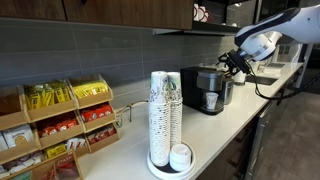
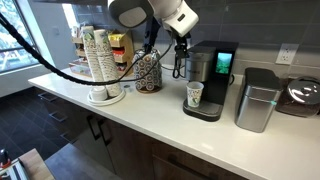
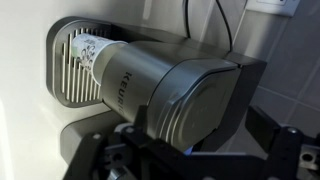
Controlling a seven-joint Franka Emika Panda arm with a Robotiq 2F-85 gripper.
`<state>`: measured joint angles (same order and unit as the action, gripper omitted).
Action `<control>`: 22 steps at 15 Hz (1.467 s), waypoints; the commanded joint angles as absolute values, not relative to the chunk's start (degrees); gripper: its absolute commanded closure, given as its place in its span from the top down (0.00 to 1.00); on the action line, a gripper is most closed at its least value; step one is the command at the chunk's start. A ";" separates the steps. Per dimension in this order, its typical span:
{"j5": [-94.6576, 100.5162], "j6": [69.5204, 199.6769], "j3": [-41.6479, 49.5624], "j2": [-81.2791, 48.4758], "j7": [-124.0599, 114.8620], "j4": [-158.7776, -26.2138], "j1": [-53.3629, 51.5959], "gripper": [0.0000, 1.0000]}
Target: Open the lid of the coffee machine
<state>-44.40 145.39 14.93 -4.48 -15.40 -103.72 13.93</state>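
The black and silver coffee machine [image 1: 208, 88] stands on the white counter against the wall and shows in both exterior views [image 2: 212, 82]. A paper cup [image 2: 195, 95] sits in its front bay. In the wrist view I look down on the machine's silver head [image 3: 150, 80] and its dark top lid [image 3: 212, 100], which lies flat and closed. My gripper [image 3: 195, 160] is open, its fingers spread either side of the lid's end, just above the machine top. It also shows in both exterior views [image 1: 232, 62] [image 2: 182, 55]. Whether a finger touches the lid I cannot tell.
Tall stacks of white paper cups [image 1: 165, 115] with round cup lids stand on a tray further along the counter. A snack rack [image 1: 60, 125] is beyond them. A silver bin [image 2: 258, 100] and another appliance [image 2: 303, 95] stand on the machine's other side.
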 commanded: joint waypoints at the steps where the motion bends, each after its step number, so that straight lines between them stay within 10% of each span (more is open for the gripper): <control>1: -49.18 146.89 14.30 -6.96 -12.33 -101.61 15.03 1.00; 22: -62.71 150.42 13.63 -9.81 -6.89 -97.65 16.26 1.00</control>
<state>-60.14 149.59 14.57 -9.83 -8.97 -99.08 15.50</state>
